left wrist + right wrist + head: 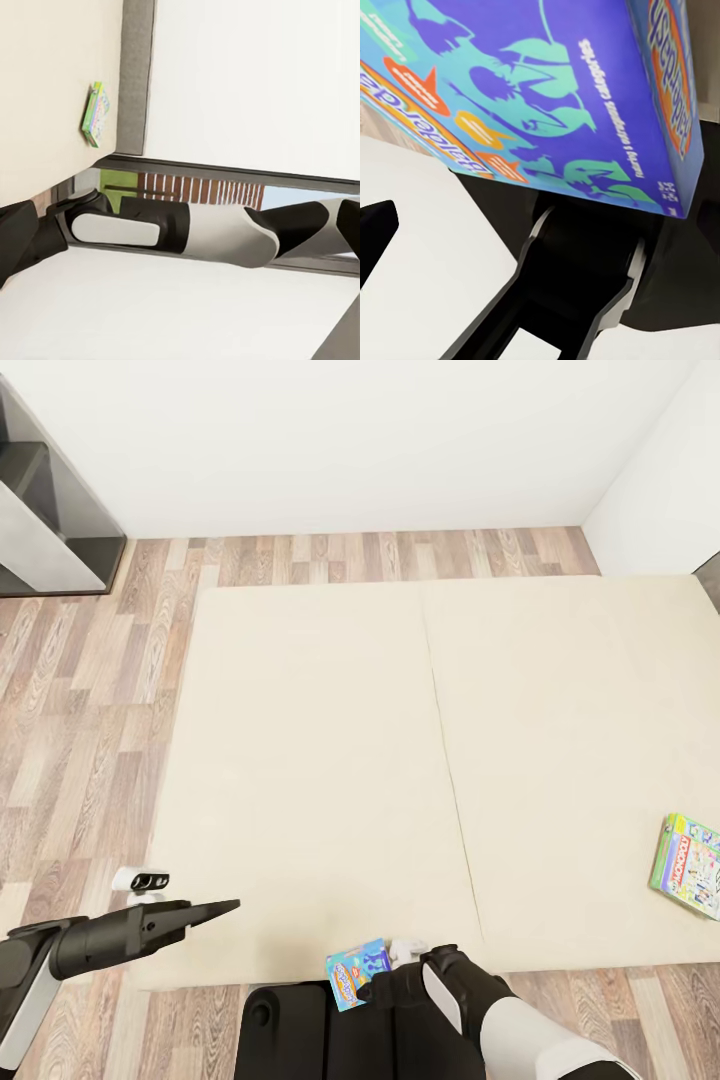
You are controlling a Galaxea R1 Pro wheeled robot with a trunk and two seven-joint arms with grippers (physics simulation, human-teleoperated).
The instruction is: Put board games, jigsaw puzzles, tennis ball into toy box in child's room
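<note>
- The dark shelf unit (45, 510) stands at the far left against the white wall, on the wood floor (90, 690).
- The left tool (215, 910) reaches over the near left edge of the bed (330, 760); its fingers stand wide apart, with nothing between them.
- The bed is a wide cream mattress with a seam down its middle; a grey headboard (136, 75) shows in the left wrist view.
- The blue game (358, 972) sits at the bed's near edge, tilted, beside the open right tool (385, 978). In the right wrist view the blue box (547, 97) fills the upper part, its printed face close to the camera, above the robot's dark body.
- The right arm (500, 1020), black and white, comes in from below.
- The green game (688, 865) lies flat near the bed's right edge, well apart from the blue game; the left wrist view shows it (95, 112) just beside the headboard.
</note>
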